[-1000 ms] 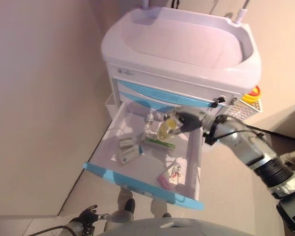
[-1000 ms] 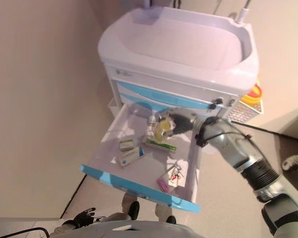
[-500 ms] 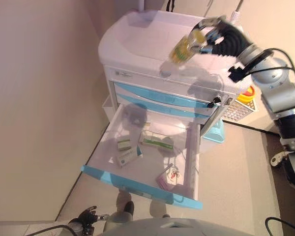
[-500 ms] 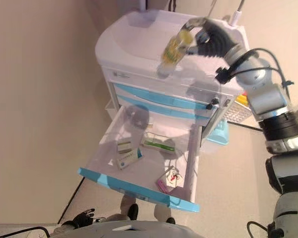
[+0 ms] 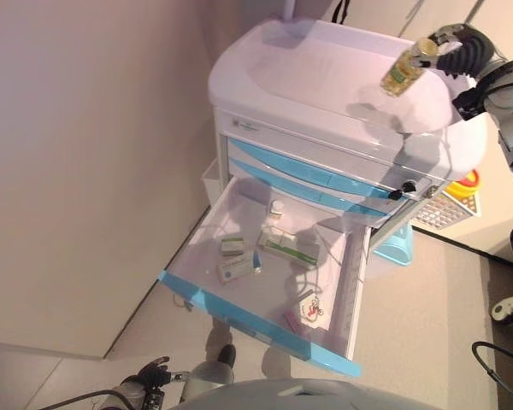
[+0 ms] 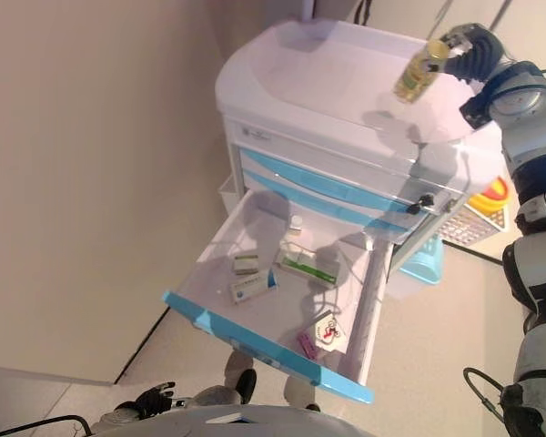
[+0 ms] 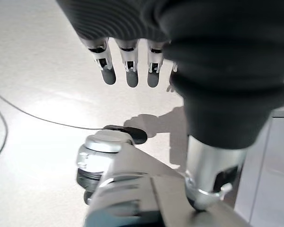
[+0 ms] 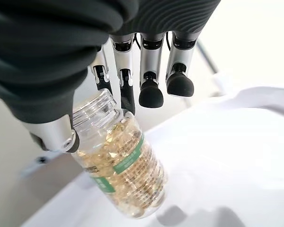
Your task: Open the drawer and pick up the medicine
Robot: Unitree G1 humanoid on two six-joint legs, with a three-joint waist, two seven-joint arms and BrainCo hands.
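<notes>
Head views: right hand (image 5: 462, 55) holds the medicine bottle (image 5: 399, 73) pinched near its cap, hanging tilted above the cart top (image 5: 325, 77) toward its far right corner; bottle looks clear of the surface, its shadow falling below it. Drawer (image 6: 282, 300) stands pulled out, with boxes (image 6: 251, 288) and a small vial (image 6: 295, 221) left inside. To finish well, I judge the pinch should stay firm while the bottle is brought upright, since the hold sits high on it. Right wrist view: thumb and fingers (image 8: 126, 90) grip the clear bottle's neck, yellow capsules visible, white cart top beneath. Left wrist view: left hand (image 7: 128, 71) idle low over the floor, fingers straight and relaxed, empty. Against a second ago: the bottle was then down inside the drawer in the same hand; now it is lifted out and carried over the cart top.
</notes>
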